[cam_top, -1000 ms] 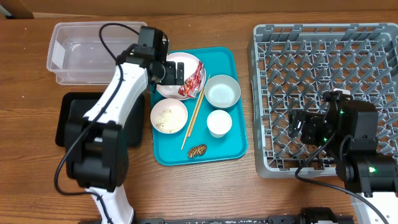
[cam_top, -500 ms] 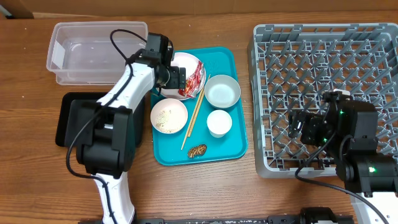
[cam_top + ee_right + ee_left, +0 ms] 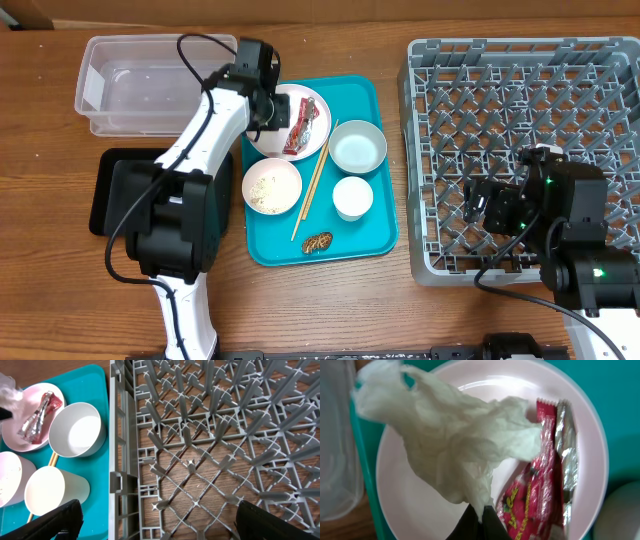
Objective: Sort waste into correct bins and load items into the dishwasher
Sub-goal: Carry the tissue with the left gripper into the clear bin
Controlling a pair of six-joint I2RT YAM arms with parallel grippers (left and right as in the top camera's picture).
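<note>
Left gripper [image 3: 477,521] had the crumpled napkin [image 3: 455,445] pinched over the plate [image 3: 405,505]; best lifted straight up, clear of the red wrapper [image 3: 535,500]. Right gripper [image 3: 160,525] idled, jaws spread.

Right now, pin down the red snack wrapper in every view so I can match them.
Overhead: red wrapper lies on the plate, upper left of the teal tray.
Left wrist: right of centre, beside the crumpled tissue.
Right wrist: far upper left, on the same plate.
Shared landmark: that pale plate.
</note>
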